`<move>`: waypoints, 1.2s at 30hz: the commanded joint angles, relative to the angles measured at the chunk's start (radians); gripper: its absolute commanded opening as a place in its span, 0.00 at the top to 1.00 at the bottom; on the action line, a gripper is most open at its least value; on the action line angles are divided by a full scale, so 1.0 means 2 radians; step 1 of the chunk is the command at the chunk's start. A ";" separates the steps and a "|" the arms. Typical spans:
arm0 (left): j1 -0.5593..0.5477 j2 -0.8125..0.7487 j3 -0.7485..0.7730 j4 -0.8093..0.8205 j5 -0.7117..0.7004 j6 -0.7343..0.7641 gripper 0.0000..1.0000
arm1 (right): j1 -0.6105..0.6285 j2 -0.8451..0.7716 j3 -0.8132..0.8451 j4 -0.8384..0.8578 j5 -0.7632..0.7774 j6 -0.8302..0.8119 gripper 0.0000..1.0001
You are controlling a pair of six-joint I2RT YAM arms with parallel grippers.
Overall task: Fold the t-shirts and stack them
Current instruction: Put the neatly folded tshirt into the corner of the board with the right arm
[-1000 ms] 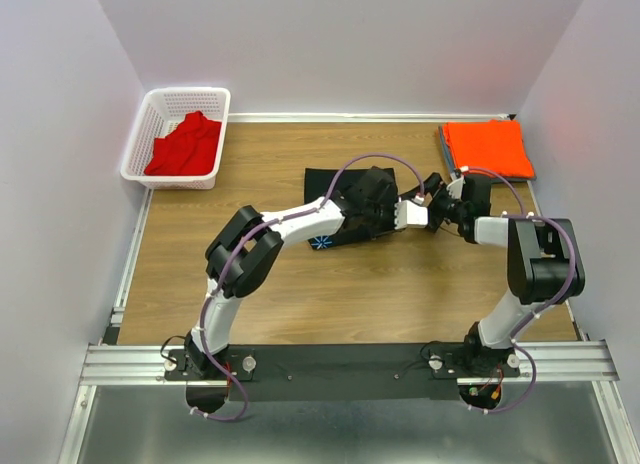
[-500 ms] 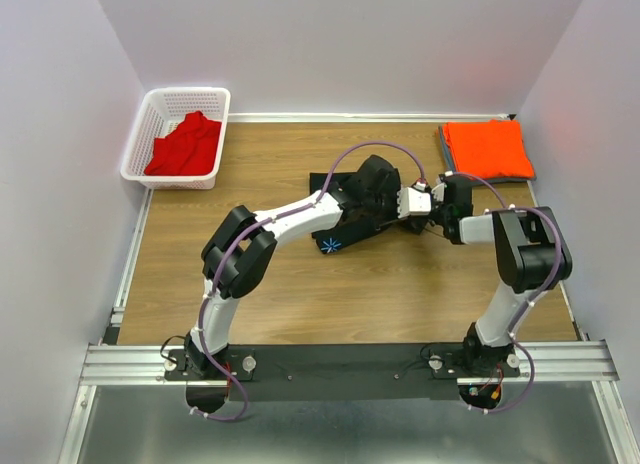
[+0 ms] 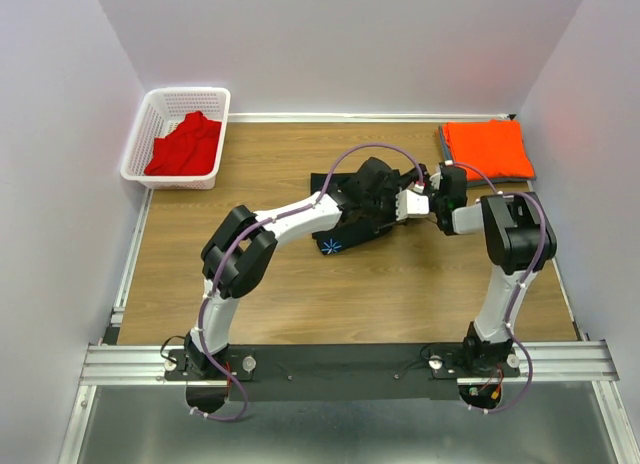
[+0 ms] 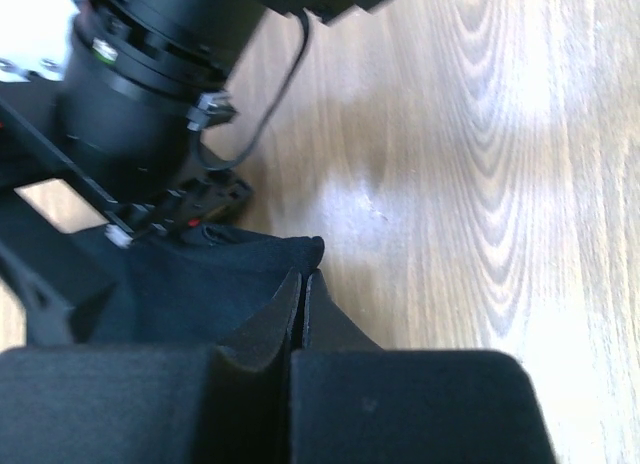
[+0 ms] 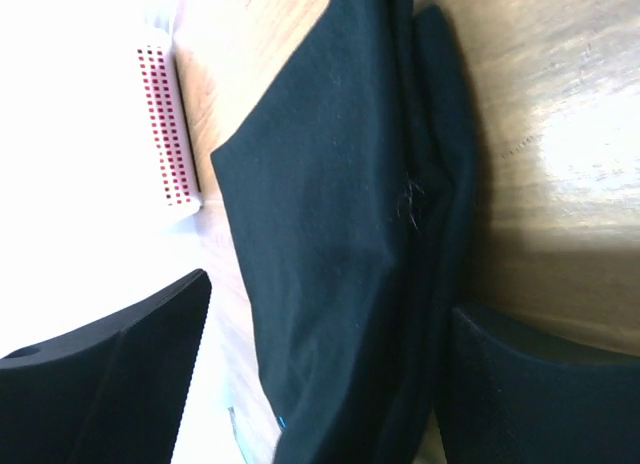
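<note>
The black t-shirt (image 3: 335,239) lies bunched at the table's middle, mostly hidden under my left arm. My left gripper (image 3: 412,204) is shut, and its tips (image 4: 302,276) pinch a corner of the black cloth (image 4: 200,284). My right gripper (image 3: 436,199) faces it from the right. It stands open with a folded edge of the black t-shirt (image 5: 330,184) between its fingers (image 5: 330,299). The orange t-shirt (image 3: 488,149) lies folded flat at the back right. A crumpled red t-shirt (image 3: 185,144) sits in the basket.
The white mesh basket (image 3: 150,119) stands at the back left corner. A grey t-shirt shows under the orange t-shirt. White walls close in the table on three sides. The two wrists sit almost against each other.
My right gripper has moved left and back, up against the left gripper, with its elbow swung inward. The left gripper and the black t-shirt's right end shifted slightly toward the back.
</note>
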 commanded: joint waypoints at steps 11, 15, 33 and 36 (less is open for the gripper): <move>0.007 -0.022 -0.017 0.007 0.027 0.006 1.00 | 0.000 0.057 0.022 0.006 -0.001 -0.006 0.19; 0.007 -0.021 -0.010 0.010 0.031 -0.004 1.00 | 0.001 0.069 0.023 0.005 0.027 -0.029 0.26; 0.093 -0.112 -0.055 0.027 0.086 -0.119 0.05 | 0.001 0.056 0.261 -0.323 0.087 -0.411 0.99; 0.116 -0.146 -0.083 0.034 0.082 -0.133 0.04 | -0.003 0.060 0.308 -0.375 0.099 -0.462 0.99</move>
